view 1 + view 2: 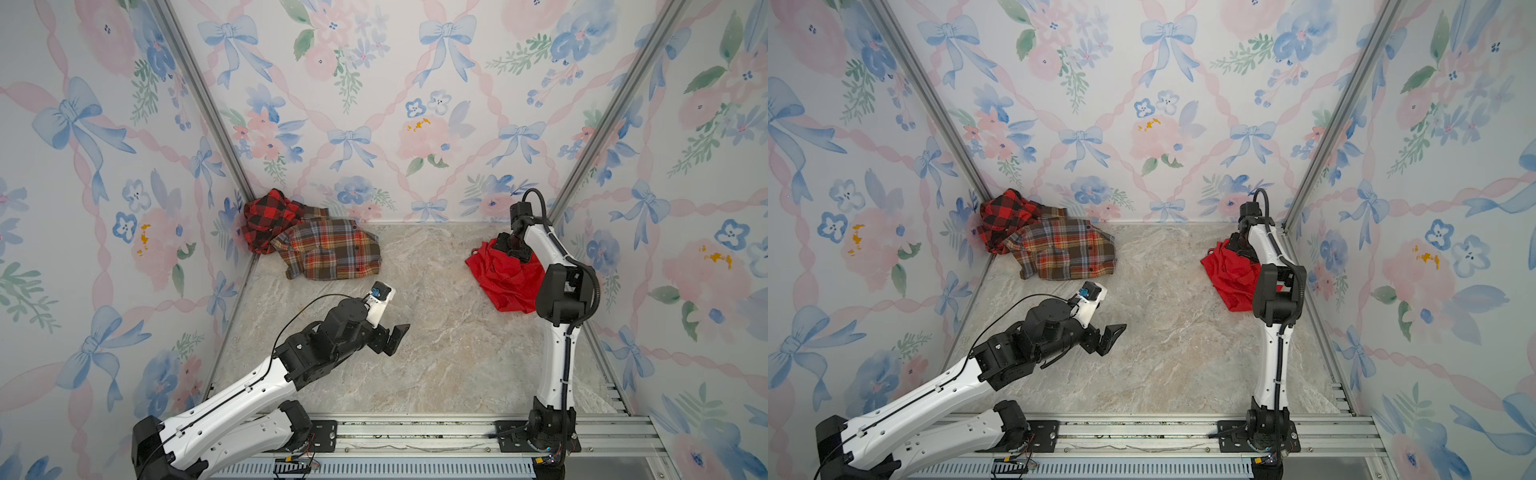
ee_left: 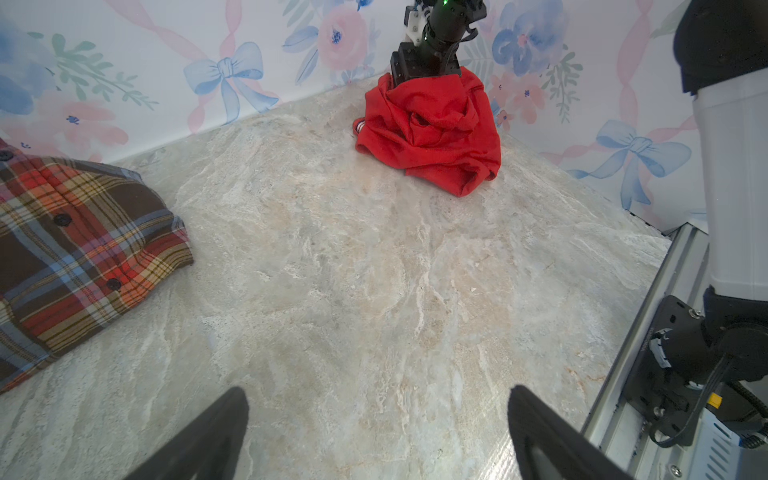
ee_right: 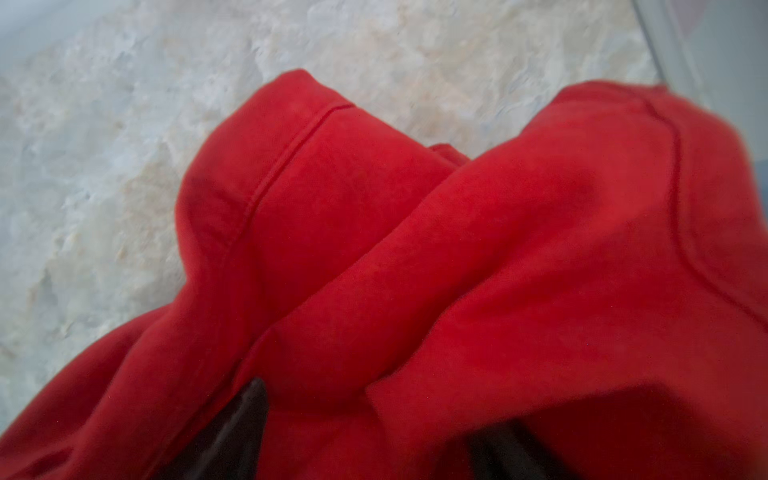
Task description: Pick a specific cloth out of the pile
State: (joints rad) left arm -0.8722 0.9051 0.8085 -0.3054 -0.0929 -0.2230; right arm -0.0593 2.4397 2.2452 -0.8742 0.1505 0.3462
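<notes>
Locate the cloth [image 1: 500,278] heaped well apart from the pile [image 1: 316,245], across bare tabletop. Note the right gripper [image 1: 512,248] pressed into the heap's top on the side facing the back wall, jaws spread, folds bulging between, no pinch evident. Note the left gripper [image 1: 397,337] wide, empty, nearer the pile. Treat the right arm as nearer; expect a straight lift clear.
</notes>
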